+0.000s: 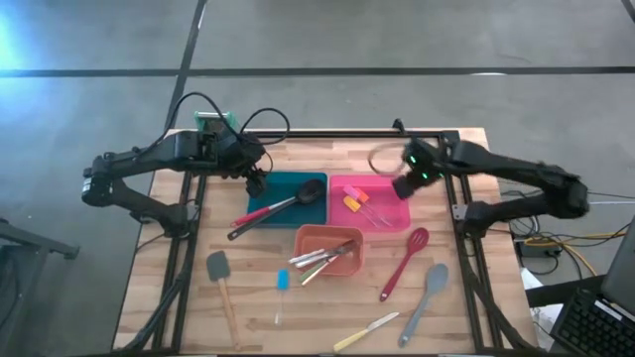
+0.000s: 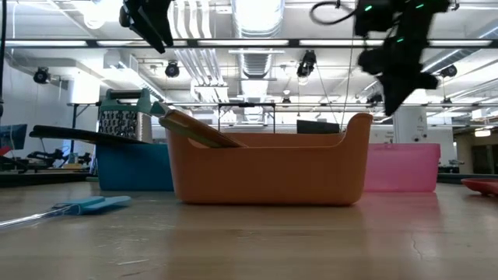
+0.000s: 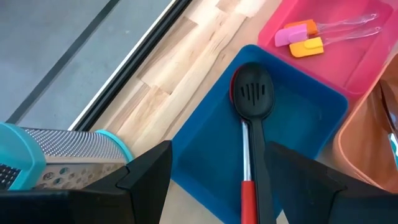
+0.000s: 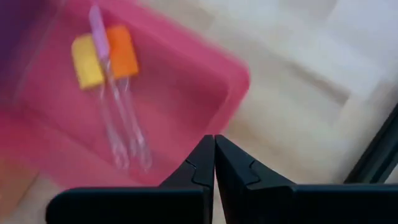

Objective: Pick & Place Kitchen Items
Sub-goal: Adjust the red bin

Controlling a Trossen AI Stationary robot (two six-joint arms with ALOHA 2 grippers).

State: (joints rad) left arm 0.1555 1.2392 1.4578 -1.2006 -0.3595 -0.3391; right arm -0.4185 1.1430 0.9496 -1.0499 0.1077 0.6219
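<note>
My left gripper (image 1: 256, 181) hovers open above the far left corner of the blue tray (image 1: 266, 188), touching nothing; in its wrist view (image 3: 217, 149) the fingers frame the tray. In that tray lie a black slotted spoon (image 3: 252, 93) and a red-handled utensil (image 3: 249, 199). My right gripper (image 1: 402, 186) hangs shut and empty over the far right corner of the pink tray (image 4: 205, 74). Small spatulas (image 4: 106, 56) with clear handles lie on the pink tray's floor. Several knives (image 1: 322, 256) rest in the orange tray (image 1: 327, 233).
On the bare wood near the table's front lie a grey spatula (image 1: 218, 268), a small blue spatula (image 1: 282, 282), a red slotted spoon (image 1: 407, 260), a grey spoon (image 1: 429, 288) and a yellow-handled knife (image 1: 365, 332). A metal grater (image 3: 56, 155) stands at the far left.
</note>
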